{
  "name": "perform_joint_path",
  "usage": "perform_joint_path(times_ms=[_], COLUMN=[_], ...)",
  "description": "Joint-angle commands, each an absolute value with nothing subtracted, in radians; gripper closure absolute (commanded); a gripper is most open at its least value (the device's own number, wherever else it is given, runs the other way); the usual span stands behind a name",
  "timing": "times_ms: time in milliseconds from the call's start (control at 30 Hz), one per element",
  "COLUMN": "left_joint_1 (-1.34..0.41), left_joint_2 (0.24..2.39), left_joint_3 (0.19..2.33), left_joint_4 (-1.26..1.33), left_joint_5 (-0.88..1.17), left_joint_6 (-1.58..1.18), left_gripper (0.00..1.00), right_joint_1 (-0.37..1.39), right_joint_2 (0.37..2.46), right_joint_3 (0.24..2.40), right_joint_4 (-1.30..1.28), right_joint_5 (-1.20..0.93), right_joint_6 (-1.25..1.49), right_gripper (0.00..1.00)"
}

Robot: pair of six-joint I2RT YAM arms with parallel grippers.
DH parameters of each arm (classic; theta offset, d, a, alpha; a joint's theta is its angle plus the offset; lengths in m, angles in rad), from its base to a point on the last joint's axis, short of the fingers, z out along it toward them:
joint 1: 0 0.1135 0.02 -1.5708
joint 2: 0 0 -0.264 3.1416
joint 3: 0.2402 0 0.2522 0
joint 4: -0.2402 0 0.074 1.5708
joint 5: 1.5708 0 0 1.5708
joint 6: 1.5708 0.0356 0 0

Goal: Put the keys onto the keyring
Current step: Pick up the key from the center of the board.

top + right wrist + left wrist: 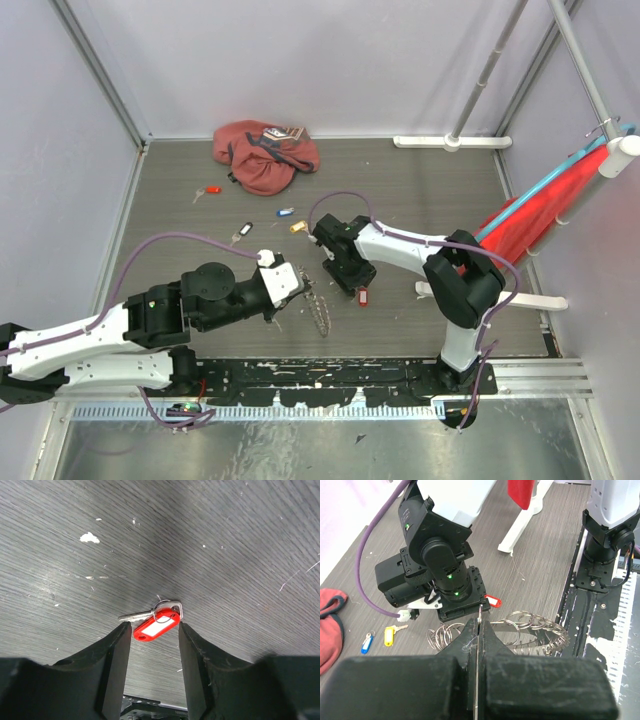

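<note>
Here the red key [156, 622] lies crosswise between the right tool's [155, 630] parted fingers; the left tool [477, 630] pinches the keyring [535, 627].

Left hand [478, 630] apparently hides part of keyring [540, 628].

Keyring [318, 312] near the table's [430, 190] near edge, a single key [362, 296] just to its right; four more keys [242, 232] scattered mid-table, in front of a cloth bag [265, 155] at the far edge.
</note>
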State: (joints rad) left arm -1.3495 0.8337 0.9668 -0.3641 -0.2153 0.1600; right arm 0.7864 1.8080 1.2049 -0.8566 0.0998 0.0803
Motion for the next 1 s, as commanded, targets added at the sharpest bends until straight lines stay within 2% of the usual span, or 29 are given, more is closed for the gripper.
perform_joint_path(times_ms=[0,200,367,533,967], left_joint_1=[-1.342,-1.342,-1.341,-1.341,-1.341], left_joint_2=[0.819,0.818,0.818,0.822,0.827], left_joint_3=[1.000,1.001,1.003,1.005,1.011], left_joint_4=[-0.314,-0.313,-0.316,-0.313,-0.312], left_joint_5=[-0.200,-0.199,-0.199,-0.196,-0.186], left_joint_6=[0.161,0.163,0.161,0.163,0.164], left_gripper=[1.00,1.00,1.00,1.00,1.00], right_joint_1=[0.795,0.795,0.795,0.795,0.795], right_joint_2=[1.811,1.820,1.826,1.836,1.841], right_joint_3=[1.235,1.233,1.233,1.232,1.235], right_joint_4=[-0.870,-0.870,-0.871,-0.869,-0.868], right_joint_5=[0.097,0.098,0.104,0.109,0.107], right_joint_6=[0.071,0.065,0.063,0.057,0.053], right_gripper=[0.53,0.59,0.54,0.54,0.74])
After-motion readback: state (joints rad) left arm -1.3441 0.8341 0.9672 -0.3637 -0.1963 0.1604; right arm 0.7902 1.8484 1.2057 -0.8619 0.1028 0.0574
